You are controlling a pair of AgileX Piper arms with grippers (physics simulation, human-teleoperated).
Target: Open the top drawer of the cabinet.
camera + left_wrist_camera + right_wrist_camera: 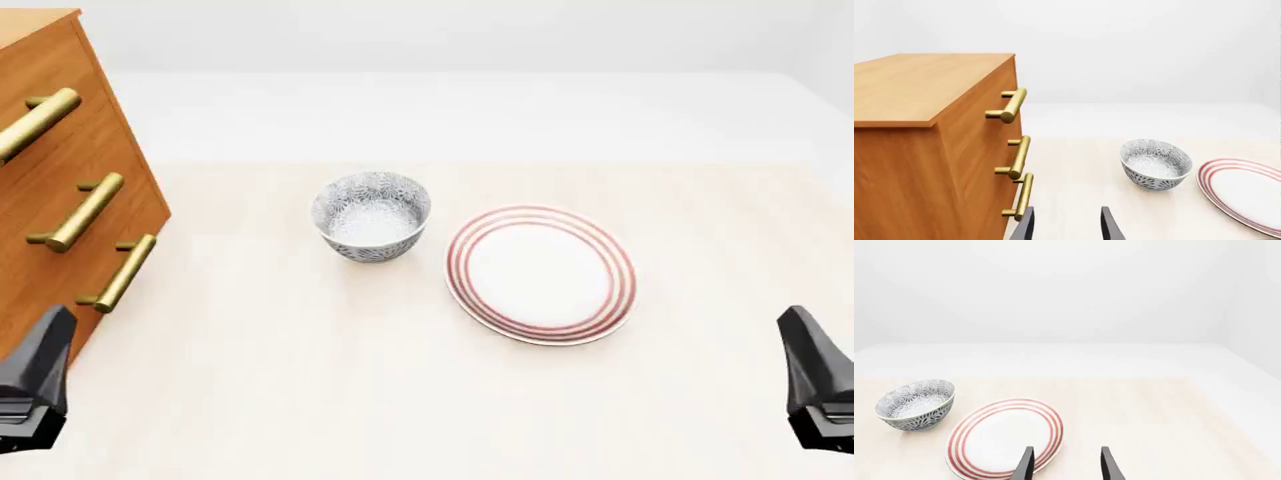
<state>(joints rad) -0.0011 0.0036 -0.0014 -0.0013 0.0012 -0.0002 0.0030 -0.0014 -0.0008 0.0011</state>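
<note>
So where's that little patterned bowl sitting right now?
In the front view the bowl stands on the table left of centre, between the cabinet on the far left and the red-ringed plate just to its right.

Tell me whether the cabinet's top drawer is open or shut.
Shut. The top drawer of the orange-brown wooden cabinet sits flush with the two below, and its brass bar handle lines up with theirs.
</note>
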